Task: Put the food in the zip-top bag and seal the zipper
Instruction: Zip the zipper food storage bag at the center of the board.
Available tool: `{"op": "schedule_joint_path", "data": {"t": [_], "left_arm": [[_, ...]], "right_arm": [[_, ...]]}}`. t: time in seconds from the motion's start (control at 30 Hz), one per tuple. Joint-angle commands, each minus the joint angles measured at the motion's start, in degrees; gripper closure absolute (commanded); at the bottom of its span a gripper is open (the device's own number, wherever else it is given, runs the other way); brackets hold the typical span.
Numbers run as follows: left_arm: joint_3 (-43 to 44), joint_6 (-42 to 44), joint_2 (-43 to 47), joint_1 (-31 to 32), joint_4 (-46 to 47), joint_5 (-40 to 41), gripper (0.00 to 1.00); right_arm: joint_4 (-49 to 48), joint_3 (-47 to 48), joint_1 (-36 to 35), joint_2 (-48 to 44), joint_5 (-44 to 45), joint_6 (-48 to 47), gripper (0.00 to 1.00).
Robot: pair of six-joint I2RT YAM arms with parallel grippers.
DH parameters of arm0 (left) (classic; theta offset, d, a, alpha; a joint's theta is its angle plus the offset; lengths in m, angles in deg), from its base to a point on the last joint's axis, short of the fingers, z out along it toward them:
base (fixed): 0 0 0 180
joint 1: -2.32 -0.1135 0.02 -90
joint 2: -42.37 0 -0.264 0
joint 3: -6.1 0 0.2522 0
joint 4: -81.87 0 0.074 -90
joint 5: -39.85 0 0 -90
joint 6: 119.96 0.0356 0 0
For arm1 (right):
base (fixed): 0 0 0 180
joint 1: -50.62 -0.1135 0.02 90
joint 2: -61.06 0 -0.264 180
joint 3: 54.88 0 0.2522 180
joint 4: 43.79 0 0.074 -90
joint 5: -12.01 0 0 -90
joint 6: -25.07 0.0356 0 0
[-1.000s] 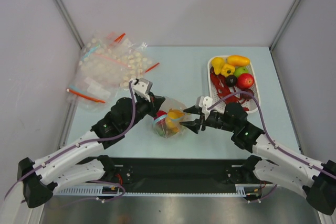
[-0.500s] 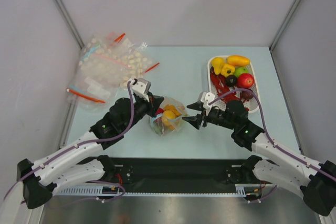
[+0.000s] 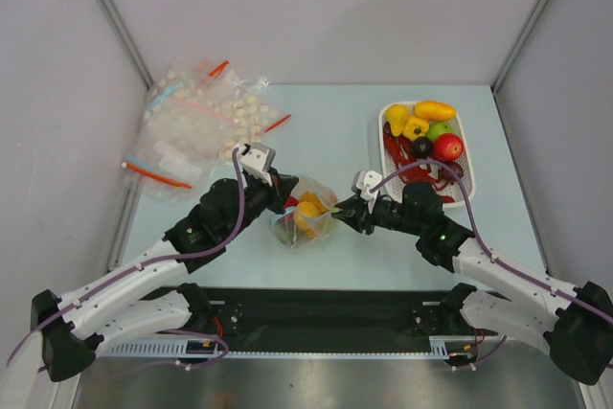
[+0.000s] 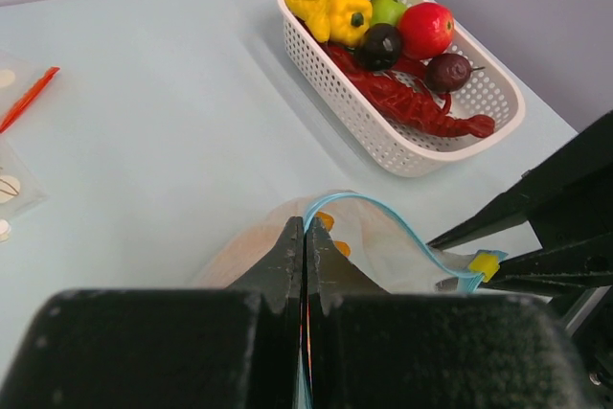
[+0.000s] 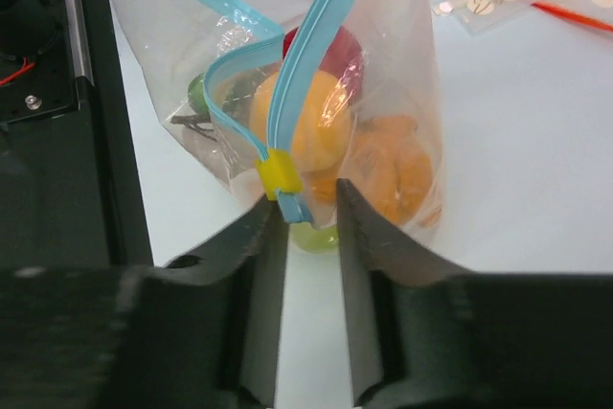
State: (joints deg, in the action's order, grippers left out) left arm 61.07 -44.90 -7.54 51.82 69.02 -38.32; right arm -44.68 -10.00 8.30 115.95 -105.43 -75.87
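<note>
Left gripper (image 4: 305,234) pinches zip-top bag (image 5: 397,64) shut-jawed; right gripper (image 5: 306,210) narrow astride zipper (image 5: 321,45); tray (image 4: 383,146) beside, bag heap (image 3: 196,122) left

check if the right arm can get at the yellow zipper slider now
Probably yes: the slider sits right at the right end effector's open fingertips, nothing between, while the left end effector holds the zip-top bag.

The left arm (image 3: 206,222), lower left, and right arm (image 3: 450,241), lower right, pair white base links with black upper links. A purple cable (image 3: 238,189) trails each; a white block (image 3: 257,157) caps each wrist. The left pincer (image 4: 305,256) and right pincer (image 5: 308,227) are matte black.
</note>
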Motion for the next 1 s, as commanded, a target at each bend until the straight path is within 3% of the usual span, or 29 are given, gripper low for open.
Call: {"op": "schedule_joint_path", "data": {"t": [0.0,0.1,0.23,0.33,0.37,0.4,0.47,0.57,0.7,0.97], "left_arm": [[1.0,0.0,0.3,0.1,2.3,-1.8,0.99],[1.2,-0.4,0.0,0.1,3.0,-5.0,0.99],[1.6,-0.6,-0.5,0.1,2.4,-5.5,0.95],[2.1,-0.5,-0.5,0.1,2.3,-7.5,0.67],[2.2,-0.5,-0.2,0.1,2.3,-8.2,0.48],[2.0,-0.4,0.1,0.1,2.4,-8.6,0.39],[1.4,-0.2,0.9,0.1,3.4,-9.5,0.24],[-0.7,-0.1,3.5,0.1,6.2,-10.3,0.12],[-3.1,0.5,6.3,0.1,9.1,-13.3,0.06],[-2.6,2.8,3.5,0.2,11.9,-22.6,0.06]], "right_arm": [[-0.1,3.4,-1.6,-1.6,-0.2,-0.7,0.74],[1.3,4.0,-2.8,-2.9,-0.2,-0.8,1.0],[1.6,4.5,-3.2,-4.1,-0.4,0.5,1.0],[1.2,4.4,-3.2,-5.1,-0.2,1.8,1.0],[0.7,4.3,-3.2,-5.3,0.4,3.0,1.0],[0.5,4.2,-3.1,-5.4,0.5,3.6,1.0],[0.1,4.6,-2.8,-5.1,1.1,5.6,1.0],[0.4,5.7,-1.6,-3.5,-1.4,7.4,1.0],[1.4,7.2,1.1,-2.1,-4.4,10.7,1.0],[3.8,8.4,1.2,-3.2,-7.6,10.7,1.0]]}}
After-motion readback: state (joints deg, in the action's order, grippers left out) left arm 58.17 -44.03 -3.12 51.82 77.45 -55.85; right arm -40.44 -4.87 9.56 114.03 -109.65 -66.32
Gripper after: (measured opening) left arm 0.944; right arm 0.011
